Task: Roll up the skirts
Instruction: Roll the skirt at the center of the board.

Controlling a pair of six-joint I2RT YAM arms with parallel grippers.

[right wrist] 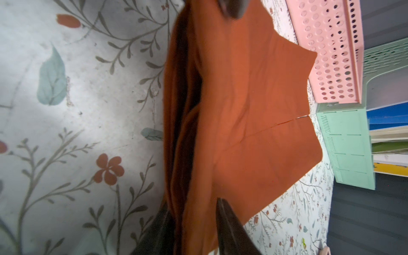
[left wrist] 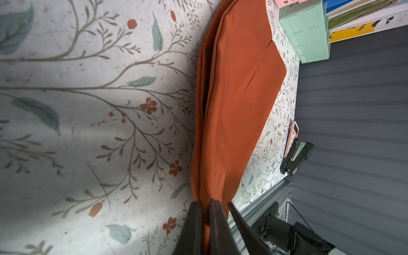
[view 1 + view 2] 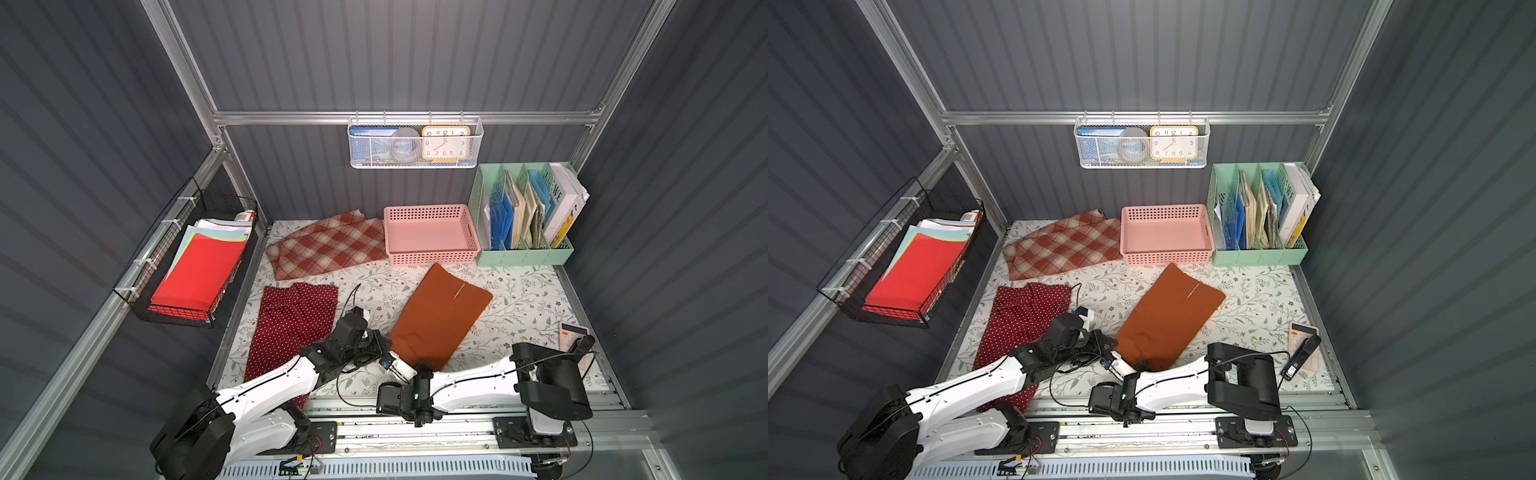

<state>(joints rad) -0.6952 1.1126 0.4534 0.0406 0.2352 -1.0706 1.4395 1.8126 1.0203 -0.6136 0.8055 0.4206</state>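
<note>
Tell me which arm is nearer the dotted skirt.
Left. The left arm crosses over the dotted skirt's near end. The right arm comes in from the other side and ends at the orange skirt, apart from the dotted one.

Dotted skirt (image 3: 291, 328) end hidden under left arm (image 3: 270, 386).

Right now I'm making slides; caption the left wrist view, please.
Left gripper shut on the rust-orange skirt, floral table cover beneath.

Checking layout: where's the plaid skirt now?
In both top views the plaid skirt lies at the far left, beside the pink basket, beyond the dotted skirt.
</note>
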